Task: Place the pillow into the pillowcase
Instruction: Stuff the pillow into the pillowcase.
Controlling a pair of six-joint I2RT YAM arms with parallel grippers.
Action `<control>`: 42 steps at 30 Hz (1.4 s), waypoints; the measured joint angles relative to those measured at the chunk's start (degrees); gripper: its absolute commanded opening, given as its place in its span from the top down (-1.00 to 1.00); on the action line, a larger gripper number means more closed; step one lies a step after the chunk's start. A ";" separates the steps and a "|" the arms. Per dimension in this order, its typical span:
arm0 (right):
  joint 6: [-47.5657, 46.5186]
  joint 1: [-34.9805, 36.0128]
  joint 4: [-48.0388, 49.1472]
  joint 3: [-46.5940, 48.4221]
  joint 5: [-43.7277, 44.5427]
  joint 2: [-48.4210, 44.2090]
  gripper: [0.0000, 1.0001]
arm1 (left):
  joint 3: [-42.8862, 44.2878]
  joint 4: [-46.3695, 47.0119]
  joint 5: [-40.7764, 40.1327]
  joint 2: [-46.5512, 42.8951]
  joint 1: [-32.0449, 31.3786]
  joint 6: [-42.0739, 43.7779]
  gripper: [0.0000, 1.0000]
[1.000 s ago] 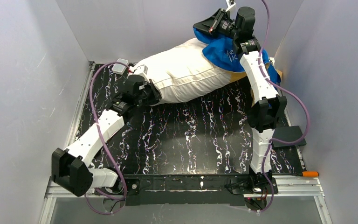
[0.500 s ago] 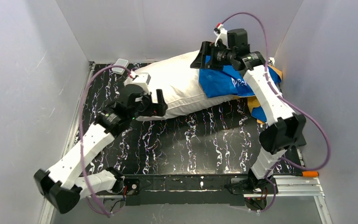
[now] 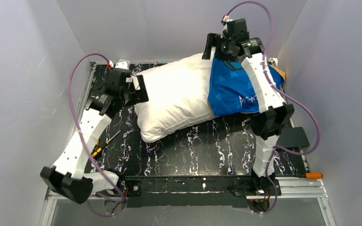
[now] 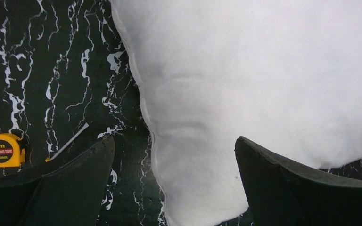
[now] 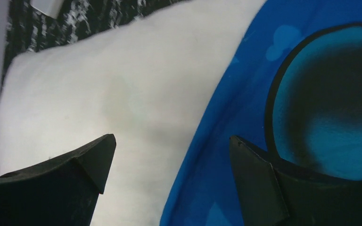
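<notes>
The white pillow (image 3: 176, 96) lies slanted across the back of the table, its right end inside the blue pillowcase (image 3: 233, 89). My left gripper (image 3: 140, 90) hangs open just off the pillow's bare left end. In the left wrist view its fingers (image 4: 174, 141) straddle a corner of the pillow (image 4: 264, 70) without touching it. My right gripper (image 3: 215, 47) is open above the far edge. In the right wrist view it (image 5: 170, 140) sits over the pillowcase's mouth edge (image 5: 245, 94), where blue cloth meets the white pillow (image 5: 99, 84). Neither gripper holds anything.
A screwdriver (image 3: 104, 143) lies on the black marbled table (image 3: 193, 146) near my left arm, with a yellow tape measure (image 4: 0, 150) close by. A small white box (image 3: 122, 63) is at the back left. A black pad (image 3: 292, 136) and an orange-handled tool (image 3: 313, 175) sit at the right.
Both grippers opened and let go. The pillow and pillowcase dropped flat onto the table. My left gripper drew back to the left; my right gripper stayed high at the back.
</notes>
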 measured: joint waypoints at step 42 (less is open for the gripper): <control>49.64 7.69 54.80 -30.05 -37.18 4.09 0.97 | 17.16 17.51 26.29 27.67 -0.85 -9.29 -0.10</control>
